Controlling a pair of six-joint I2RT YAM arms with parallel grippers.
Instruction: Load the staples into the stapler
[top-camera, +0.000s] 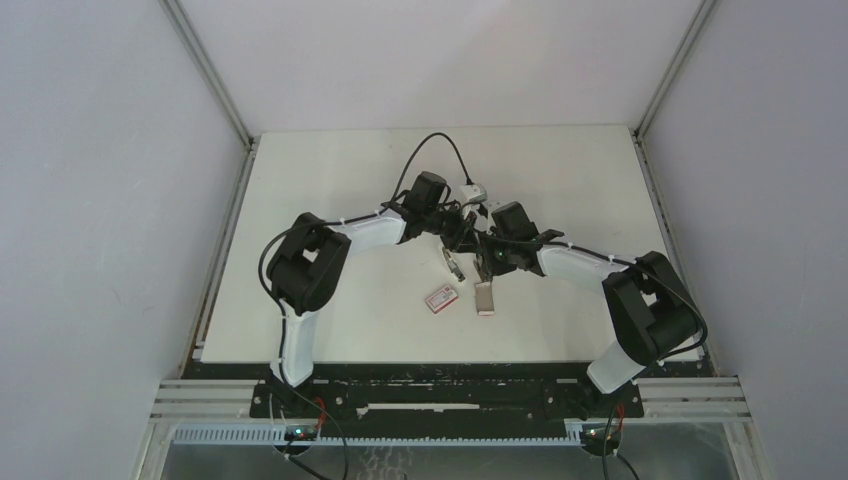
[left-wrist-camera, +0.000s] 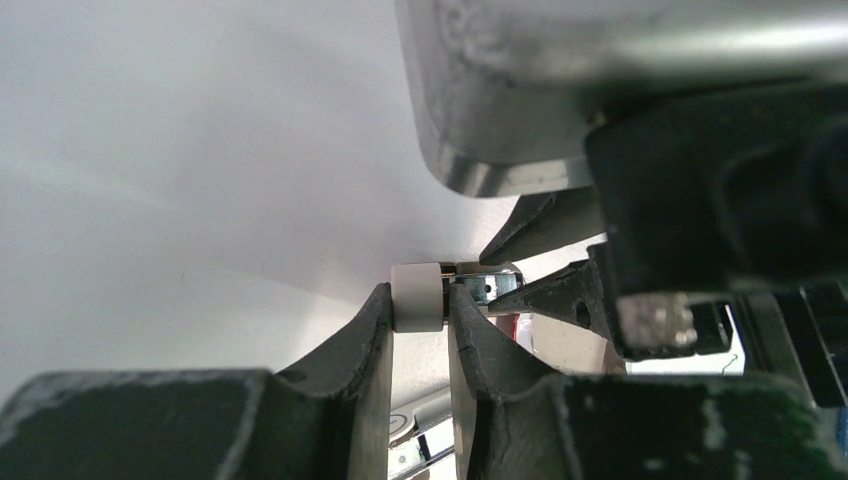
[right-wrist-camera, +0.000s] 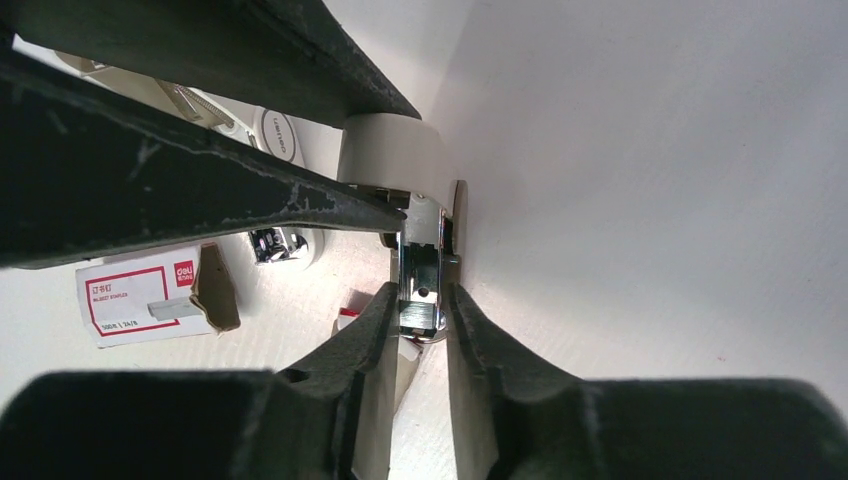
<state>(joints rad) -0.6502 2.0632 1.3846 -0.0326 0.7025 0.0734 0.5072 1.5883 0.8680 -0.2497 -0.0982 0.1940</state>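
Observation:
Both grippers hold the stapler (top-camera: 456, 263) in the air above the table's middle. My left gripper (left-wrist-camera: 420, 300) is shut on the stapler's white plastic end (left-wrist-camera: 417, 297). My right gripper (right-wrist-camera: 420, 298) is shut on its shiny metal inside part (right-wrist-camera: 422, 285), away from the white end (right-wrist-camera: 390, 150). In the top view the left gripper (top-camera: 462, 232) and the right gripper (top-camera: 483, 247) meet tip to tip, and an opened part of the stapler hangs down towards the table. The grey tray of staples (top-camera: 485, 298) lies on the table below the grippers.
The red-and-white box sleeve (top-camera: 441, 297) lies left of the tray, its end flap open in the right wrist view (right-wrist-camera: 150, 300). The table (top-camera: 330, 180) has walls on the left, right and back. A black cable (top-camera: 435, 145) loops above the left wrist.

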